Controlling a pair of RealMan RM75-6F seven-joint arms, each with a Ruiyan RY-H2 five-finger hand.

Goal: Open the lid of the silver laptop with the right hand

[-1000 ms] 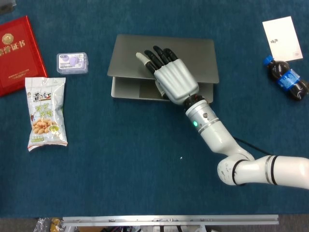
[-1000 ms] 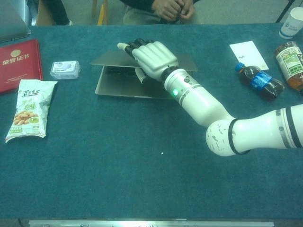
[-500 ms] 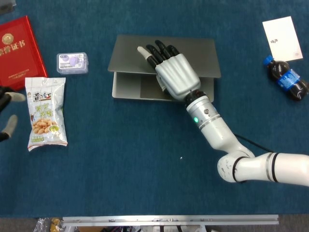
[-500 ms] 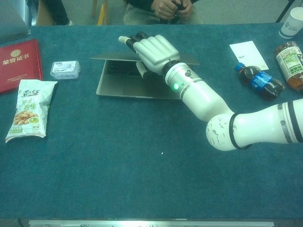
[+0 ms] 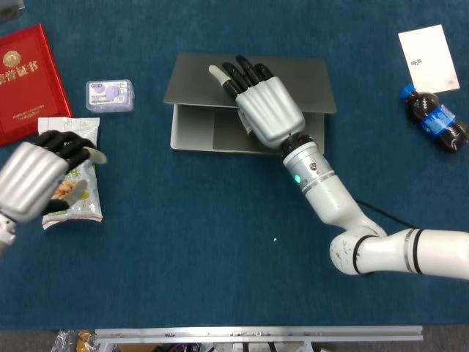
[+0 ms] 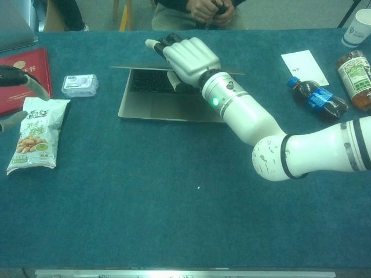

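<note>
My right hand [image 5: 267, 108] grips the flat silver laptop's [image 5: 249, 103] lid mid-tabletop, which has risen further than a second ago; my left hand [image 5: 37, 176], curled and holding nothing, has come in over the snack bag [image 6: 35, 136].

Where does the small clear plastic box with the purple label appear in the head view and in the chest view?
Head view: the small clear plastic box with the purple label lies upper left, between the red certificate book and the silver laptop.
Chest view: the box lies upper left, left of the laptop.
Shared landmark: the peanut snack bag, nearer the robot than the box.
</note>
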